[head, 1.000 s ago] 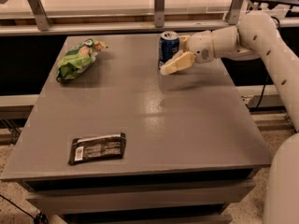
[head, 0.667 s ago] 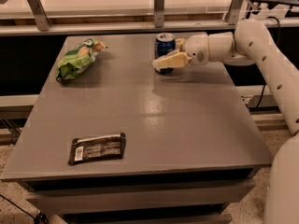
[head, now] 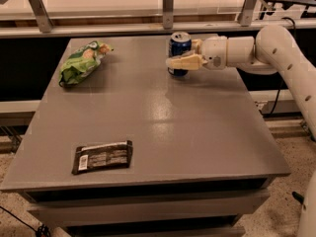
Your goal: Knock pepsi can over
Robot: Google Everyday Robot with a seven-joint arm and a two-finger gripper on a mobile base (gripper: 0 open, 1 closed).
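Across the front of the upright pepsi can (head: 178, 46) lies the gripper (head: 183, 61); it is clenched on the can.

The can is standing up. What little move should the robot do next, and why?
Probably lift the can off the table. The can stands upright, and the gripper lies across its front side, clenched on it.
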